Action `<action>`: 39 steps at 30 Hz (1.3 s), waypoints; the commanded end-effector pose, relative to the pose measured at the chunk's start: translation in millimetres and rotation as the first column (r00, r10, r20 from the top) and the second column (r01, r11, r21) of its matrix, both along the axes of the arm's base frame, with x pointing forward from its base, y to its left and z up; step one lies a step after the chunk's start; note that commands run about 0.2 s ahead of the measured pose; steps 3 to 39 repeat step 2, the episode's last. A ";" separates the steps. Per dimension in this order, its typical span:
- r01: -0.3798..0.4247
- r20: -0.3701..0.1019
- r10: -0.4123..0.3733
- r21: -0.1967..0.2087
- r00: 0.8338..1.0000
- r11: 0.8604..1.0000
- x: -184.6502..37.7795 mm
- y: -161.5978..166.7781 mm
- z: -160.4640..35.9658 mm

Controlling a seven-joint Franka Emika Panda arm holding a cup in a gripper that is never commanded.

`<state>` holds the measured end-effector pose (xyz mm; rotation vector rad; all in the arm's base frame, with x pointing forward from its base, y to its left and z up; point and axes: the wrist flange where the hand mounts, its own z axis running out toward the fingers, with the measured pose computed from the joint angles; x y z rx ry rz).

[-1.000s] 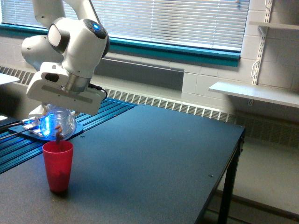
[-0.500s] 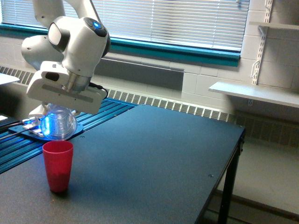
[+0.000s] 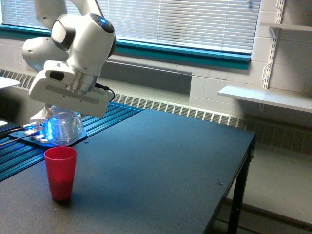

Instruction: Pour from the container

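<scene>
Clear rounded plastic container (image 3: 63,127), clamped in the fingers (image 3: 57,113) (mostly hidden), has lifted slightly above the opaque red plastic cup (image 3: 60,173); stream ceased, pour apparently complete.

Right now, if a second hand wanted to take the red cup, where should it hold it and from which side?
Probably grip the red cup around its upper wall, coming from the exterior view's right. It stands upright, and the clear container in the gripper hangs just above its open rim.

Clear rounded plastic container (image 3: 62,129), tilted, held just above the red cup (image 3: 60,173), apart
</scene>
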<state>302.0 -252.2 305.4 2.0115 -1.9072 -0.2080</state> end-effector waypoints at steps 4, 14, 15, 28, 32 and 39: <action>-0.015 0.029 0.016 -0.030 0.999 0.999 3.5 0.7 9.8; -0.015 0.029 0.016 -0.030 0.999 0.999 3.5 0.7 9.8; -0.015 0.029 0.016 -0.030 0.999 0.999 3.5 0.7 9.8; -0.015 0.029 0.016 -0.030 0.999 0.999 3.5 0.7 9.8; -0.015 0.029 0.016 -0.030 0.999 0.999 3.5 0.7 9.8; -0.015 0.029 0.016 -0.030 0.999 0.999 3.5 0.7 9.8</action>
